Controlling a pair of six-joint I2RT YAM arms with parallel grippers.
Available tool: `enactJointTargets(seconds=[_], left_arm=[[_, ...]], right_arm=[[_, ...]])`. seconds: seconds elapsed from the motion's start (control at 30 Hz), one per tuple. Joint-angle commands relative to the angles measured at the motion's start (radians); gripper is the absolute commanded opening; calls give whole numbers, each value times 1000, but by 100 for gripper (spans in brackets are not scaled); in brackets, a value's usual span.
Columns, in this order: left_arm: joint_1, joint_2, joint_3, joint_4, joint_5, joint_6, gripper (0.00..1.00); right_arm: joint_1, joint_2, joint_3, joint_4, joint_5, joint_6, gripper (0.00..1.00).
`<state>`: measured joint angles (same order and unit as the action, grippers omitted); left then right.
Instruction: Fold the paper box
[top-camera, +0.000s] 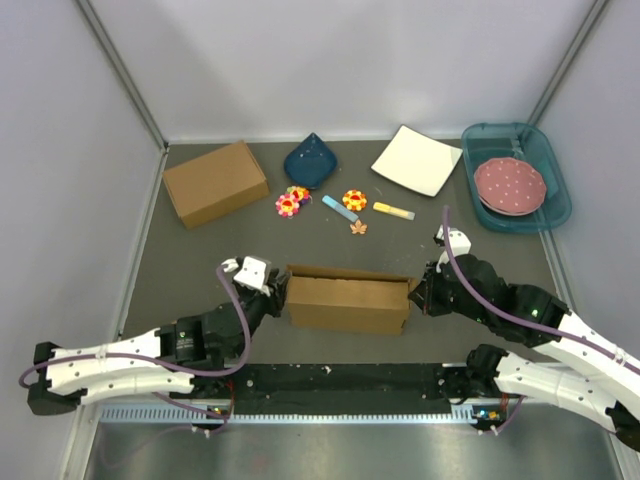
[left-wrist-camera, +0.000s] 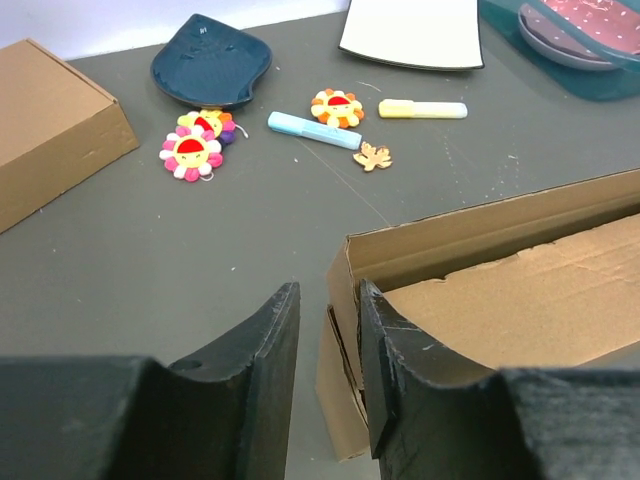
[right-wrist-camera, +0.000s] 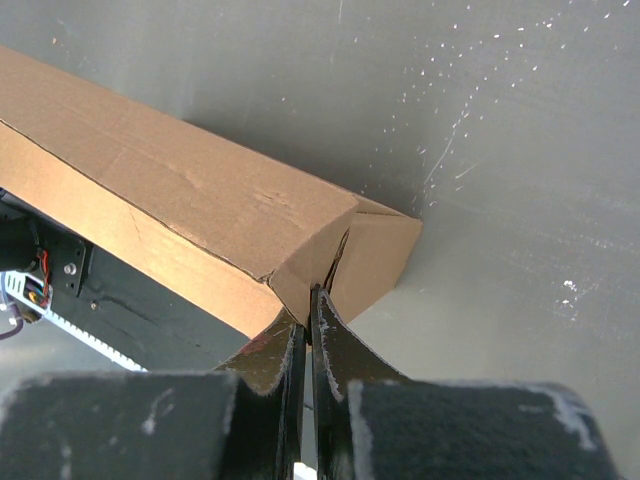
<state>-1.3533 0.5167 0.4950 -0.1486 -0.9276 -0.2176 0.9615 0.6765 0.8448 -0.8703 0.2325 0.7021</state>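
The paper box (top-camera: 348, 300) lies near the front of the table as a long shallow brown cardboard box, top still open in the left wrist view (left-wrist-camera: 520, 280). My left gripper (top-camera: 276, 290) (left-wrist-camera: 328, 300) is at its left end, closing. One finger (left-wrist-camera: 390, 360) reaches over the end wall and the other (left-wrist-camera: 268, 370) stays outside it. My right gripper (top-camera: 418, 293) (right-wrist-camera: 310, 297) is shut, its tips pressed against the seam of the box's right end (right-wrist-camera: 370, 255).
A deeper closed brown box (top-camera: 215, 183) stands back left. Behind the paper box lie a dark blue dish (top-camera: 310, 160), flower toys (top-camera: 290, 203), a blue marker (top-camera: 340, 208), a yellow marker (top-camera: 394, 210), a white plate (top-camera: 417, 160) and a teal tray (top-camera: 556, 180) holding a pink plate (top-camera: 510, 185).
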Motion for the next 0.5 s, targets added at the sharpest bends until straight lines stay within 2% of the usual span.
enactJointTargets(seconds=[0.0,0.13,0.3,0.37,0.47], left_arm=[[23,12,-15,49,47,1,34],[31,16,-19,61,61,-5,27],[29,14,-29,66,76,-29,5],[29,14,-35,70,91,-37,0],[29,14,-45,76,116,-49,0]], right_arm=[[13,18,-23,-70,-33,2,0],[14,18,-26,-70,-35,0,0],[14,20,-29,-70,-35,4,0],[14,18,-29,-72,-38,2,0],[14,15,-32,-73,-36,4,0]])
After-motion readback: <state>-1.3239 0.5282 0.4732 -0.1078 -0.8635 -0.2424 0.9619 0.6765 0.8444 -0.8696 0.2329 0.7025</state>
